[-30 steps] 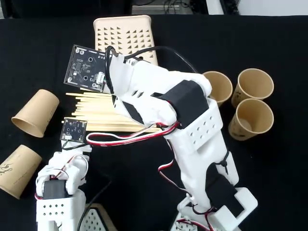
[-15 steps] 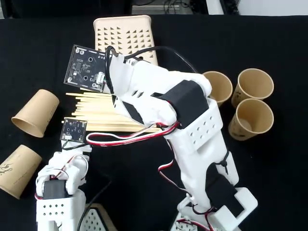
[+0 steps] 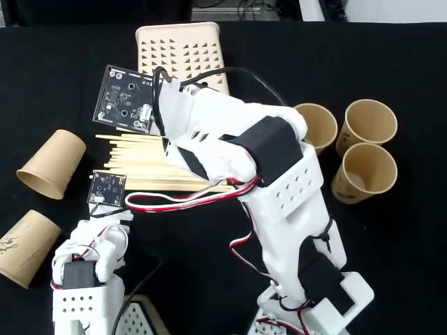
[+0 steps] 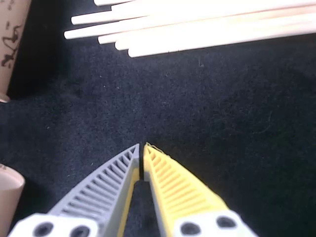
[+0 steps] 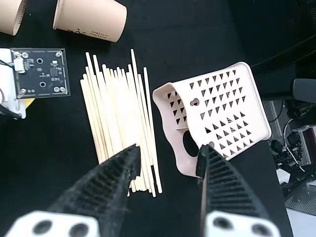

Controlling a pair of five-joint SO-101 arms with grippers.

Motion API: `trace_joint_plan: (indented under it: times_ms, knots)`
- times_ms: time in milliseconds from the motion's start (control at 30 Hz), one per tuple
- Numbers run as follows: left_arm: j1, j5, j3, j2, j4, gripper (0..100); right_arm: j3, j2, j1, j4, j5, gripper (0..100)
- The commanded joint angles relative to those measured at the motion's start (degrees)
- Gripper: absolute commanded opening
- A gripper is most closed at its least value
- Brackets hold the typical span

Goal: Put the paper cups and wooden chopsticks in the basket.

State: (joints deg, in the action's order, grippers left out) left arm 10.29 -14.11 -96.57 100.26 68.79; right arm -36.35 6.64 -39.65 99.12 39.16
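Note:
A pile of wooden chopsticks (image 3: 133,159) lies left of centre on the black table, in front of the beige perforated basket (image 3: 178,52). Two paper cups (image 3: 52,164) (image 3: 24,248) lie on their sides at the left. Three more cups (image 3: 318,125) (image 3: 367,124) (image 3: 364,172) stand upright at the right. My right gripper (image 5: 168,153) hangs open above the chopsticks (image 5: 118,118) and the basket's near rim (image 5: 217,113), holding nothing. Low over bare cloth, my left gripper (image 4: 142,148) is shut and empty, short of the chopstick ends (image 4: 197,29).
The large white right arm (image 3: 279,181) stretches across the table's middle and covers part of the chopstick pile. The left arm's base (image 3: 84,286) sits at the front left. A lying cup (image 4: 12,34) is close beside the left gripper.

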Motion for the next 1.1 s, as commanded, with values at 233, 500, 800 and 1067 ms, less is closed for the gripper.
trace_joint_plan:
  times_ms: [233, 500, 800, 1067]
  knots:
    - [0.04, -0.09, -1.01, 0.0, 0.26, 3, -2.59, 0.22, 0.97, 2.02, 0.09, 20.4]
    - [0.04, -0.09, -1.01, 0.0, 0.26, 3, -2.59, 0.22, 0.97, 2.02, 0.09, 20.4]
    - [0.04, -0.09, -1.01, 0.0, 0.26, 3, -2.59, 0.22, 0.97, 2.11, 0.09, 20.4]
    - [0.04, -0.09, -1.01, 0.0, 0.26, 3, -2.15, 3.3, 1.23, 2.2, -1.93, 20.4]
